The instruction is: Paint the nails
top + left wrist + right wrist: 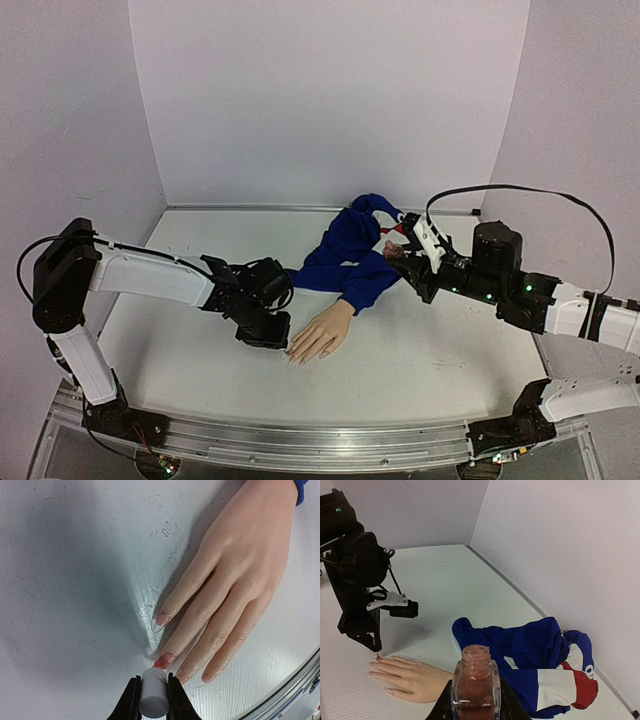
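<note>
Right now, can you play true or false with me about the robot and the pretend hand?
1. The left gripper pinches a white cap. True.
2. The polish bottle has its cap on. False: its neck is open, with no cap on it.
3. The right gripper holds the polish bottle. True.
4. The mannequin hand lies palm up. False: its back is up, with the nails showing.
5. The sleeve is green. False: it is blue.
6. At least one of the nails has red polish on it. True.
</note>
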`<state>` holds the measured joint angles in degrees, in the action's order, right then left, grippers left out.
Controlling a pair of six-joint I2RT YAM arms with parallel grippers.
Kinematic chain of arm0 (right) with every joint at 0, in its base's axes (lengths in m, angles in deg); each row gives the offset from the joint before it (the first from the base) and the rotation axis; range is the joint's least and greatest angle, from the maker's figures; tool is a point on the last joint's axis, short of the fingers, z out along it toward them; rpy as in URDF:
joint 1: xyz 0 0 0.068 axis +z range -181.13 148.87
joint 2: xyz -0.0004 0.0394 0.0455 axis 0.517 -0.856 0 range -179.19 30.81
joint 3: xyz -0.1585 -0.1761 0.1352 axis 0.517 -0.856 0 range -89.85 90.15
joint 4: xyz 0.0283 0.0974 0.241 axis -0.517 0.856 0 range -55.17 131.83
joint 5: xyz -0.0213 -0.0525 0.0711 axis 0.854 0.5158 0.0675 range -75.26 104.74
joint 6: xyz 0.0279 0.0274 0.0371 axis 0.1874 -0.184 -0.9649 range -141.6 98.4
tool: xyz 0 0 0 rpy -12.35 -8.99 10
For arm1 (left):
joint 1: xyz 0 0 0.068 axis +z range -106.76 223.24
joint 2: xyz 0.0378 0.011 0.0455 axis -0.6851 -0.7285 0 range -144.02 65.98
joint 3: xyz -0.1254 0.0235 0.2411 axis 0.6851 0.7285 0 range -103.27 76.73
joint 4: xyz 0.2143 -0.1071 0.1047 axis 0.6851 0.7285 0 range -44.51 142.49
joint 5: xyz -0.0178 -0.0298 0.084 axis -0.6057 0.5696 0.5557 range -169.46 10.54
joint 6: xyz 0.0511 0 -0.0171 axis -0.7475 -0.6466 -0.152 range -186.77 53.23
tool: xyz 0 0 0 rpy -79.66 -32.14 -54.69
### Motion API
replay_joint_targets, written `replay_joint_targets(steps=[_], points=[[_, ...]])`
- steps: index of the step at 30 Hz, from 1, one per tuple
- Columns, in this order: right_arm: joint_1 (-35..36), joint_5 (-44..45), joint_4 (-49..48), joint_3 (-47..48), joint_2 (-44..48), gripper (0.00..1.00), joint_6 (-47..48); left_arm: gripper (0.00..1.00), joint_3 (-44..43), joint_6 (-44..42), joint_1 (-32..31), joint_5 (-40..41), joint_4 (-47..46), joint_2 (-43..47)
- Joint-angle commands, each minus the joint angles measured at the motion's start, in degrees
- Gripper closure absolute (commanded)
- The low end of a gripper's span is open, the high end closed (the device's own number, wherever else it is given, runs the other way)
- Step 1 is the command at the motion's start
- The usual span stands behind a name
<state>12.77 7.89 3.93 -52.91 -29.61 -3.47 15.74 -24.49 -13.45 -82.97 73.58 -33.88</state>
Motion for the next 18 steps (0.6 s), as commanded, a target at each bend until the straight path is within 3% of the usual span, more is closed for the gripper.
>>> replay_joint_targets(steps=[1, 18], points=[[-0.37, -0.74, -3.74, 0.85, 0.38, 1.0, -0.73, 1.0, 0.29, 0.92, 0.0, -0.18, 0.48, 1.15], [-0.36, -0.8, -3.77, 1.03, 0.05, 1.0, -0.73, 1.0, 0.62, 0.61, -0.01, 0.21, 0.12, 2.05]])
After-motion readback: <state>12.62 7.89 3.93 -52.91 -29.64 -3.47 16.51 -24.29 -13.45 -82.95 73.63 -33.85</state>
